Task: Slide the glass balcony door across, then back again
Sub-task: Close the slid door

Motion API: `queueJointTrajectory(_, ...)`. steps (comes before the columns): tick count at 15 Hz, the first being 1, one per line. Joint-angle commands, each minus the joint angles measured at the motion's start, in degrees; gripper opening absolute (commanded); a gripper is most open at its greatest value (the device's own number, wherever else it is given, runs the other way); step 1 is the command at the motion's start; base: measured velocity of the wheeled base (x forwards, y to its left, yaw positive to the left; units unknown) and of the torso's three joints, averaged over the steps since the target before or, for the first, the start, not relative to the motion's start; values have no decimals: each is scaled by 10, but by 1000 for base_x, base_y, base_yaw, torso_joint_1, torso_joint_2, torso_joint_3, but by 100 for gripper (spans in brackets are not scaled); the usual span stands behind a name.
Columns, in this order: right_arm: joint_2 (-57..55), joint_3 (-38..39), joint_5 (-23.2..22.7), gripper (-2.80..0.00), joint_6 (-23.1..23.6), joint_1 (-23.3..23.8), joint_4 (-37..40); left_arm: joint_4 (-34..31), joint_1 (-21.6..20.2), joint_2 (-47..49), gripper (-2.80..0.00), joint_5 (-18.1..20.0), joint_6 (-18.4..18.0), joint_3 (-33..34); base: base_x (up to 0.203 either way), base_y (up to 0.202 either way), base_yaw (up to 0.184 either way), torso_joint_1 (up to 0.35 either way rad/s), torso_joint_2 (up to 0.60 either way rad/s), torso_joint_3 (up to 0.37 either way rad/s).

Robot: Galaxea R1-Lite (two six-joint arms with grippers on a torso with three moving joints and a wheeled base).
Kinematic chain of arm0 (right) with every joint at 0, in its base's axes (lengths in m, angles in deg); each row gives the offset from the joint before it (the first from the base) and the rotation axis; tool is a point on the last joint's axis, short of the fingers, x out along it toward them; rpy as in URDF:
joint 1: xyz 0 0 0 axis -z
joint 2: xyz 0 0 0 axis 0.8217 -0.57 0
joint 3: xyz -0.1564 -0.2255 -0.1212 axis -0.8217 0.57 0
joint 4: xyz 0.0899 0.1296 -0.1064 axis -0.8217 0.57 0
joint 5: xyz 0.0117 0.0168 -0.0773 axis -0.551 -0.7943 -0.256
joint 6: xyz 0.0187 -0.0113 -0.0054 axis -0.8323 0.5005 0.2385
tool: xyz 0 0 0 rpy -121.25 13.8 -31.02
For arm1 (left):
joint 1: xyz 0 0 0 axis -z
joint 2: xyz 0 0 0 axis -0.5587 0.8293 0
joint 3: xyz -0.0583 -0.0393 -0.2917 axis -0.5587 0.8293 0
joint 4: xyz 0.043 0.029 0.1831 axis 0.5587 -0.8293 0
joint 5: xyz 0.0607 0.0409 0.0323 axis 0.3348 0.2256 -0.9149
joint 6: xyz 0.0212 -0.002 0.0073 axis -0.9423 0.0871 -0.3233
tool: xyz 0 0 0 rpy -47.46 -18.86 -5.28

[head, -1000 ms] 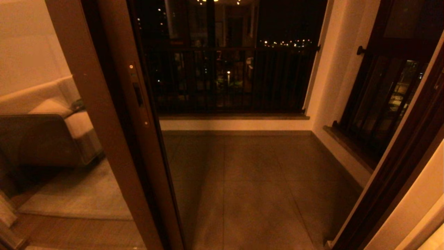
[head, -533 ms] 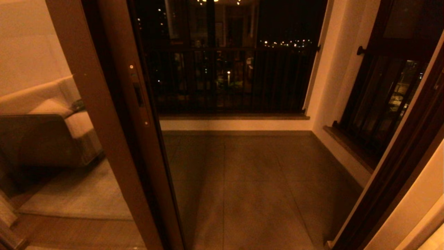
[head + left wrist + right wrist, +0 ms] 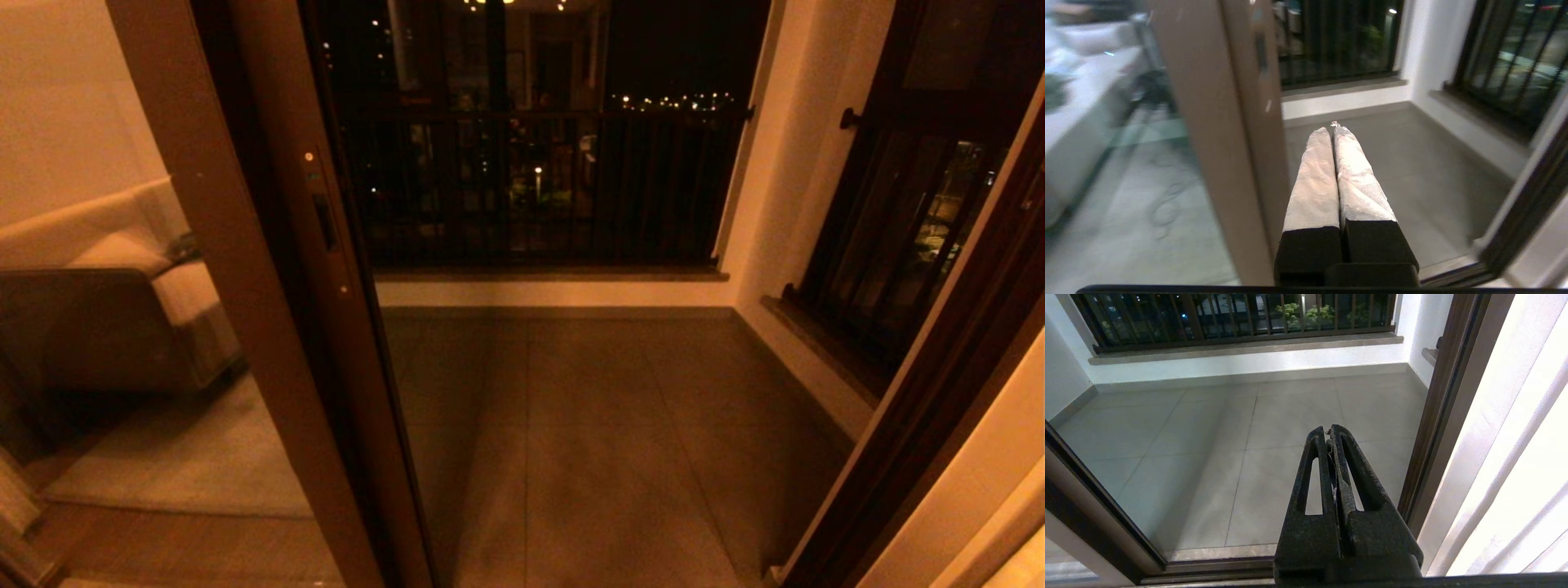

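The glass balcony door [image 3: 269, 269] stands open — the closed, empty left hand [image 3: 1332, 130] beside its edge must push it across.

The door [image 3: 269, 269] is framed in brown wood. The floor [image 3: 1274, 416] is laid in plain grey tiles. The railing [image 3: 539, 188] is barred in black. The left fingers [image 3: 1316, 179] are wrapped in white; the right fingers [image 3: 1347, 473] are black. The wall [image 3: 1241, 361] is painted white.
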Motion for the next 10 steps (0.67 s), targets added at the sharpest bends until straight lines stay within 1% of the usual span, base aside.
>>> queueJointTrajectory(1, 0, 0, 0, -280, 0, 0, 0, 4, 12, 142, -280, 4, 6, -71, 0, 0, 0, 0, 0, 0)
queueJointTrajectory(2, -1, 0, 0, -280, 0, 0, 0, 1, 29, 188, -280, 5, 13, -110, 0, 0, 0, 0, 0, 0)
queueJointTrajectory(4, 0, 0, 0, -280, 0, 0, 0, -33, 69, 277, -280, 5, 23, -196, 0, 0, 0, 0, 0, 0)
queueJointTrajectory(6, 0, 0, 0, -280, 0, 0, 0, -80, 94, 350, -280, 0, 31, -284, 0, 0, 0, 0, 0, 0)
queueJointTrajectory(7, 0, 0, 0, -280, 0, 0, 0, -101, 100, 383, -280, -8, 41, -327, 0, 0, 0, 0, 0, 0)
queueJointTrajectory(9, 0, 0, 0, -280, 0, 0, 0, -145, 108, 451, -280, -40, 62, -400, 0, 0, 0, 0, 0, 0)
queueJointTrajectory(10, 0, 0, 0, -280, 0, -1, 0, -161, 111, 479, -280, -68, 73, -427, 0, 0, 0, 0, 0, 0)
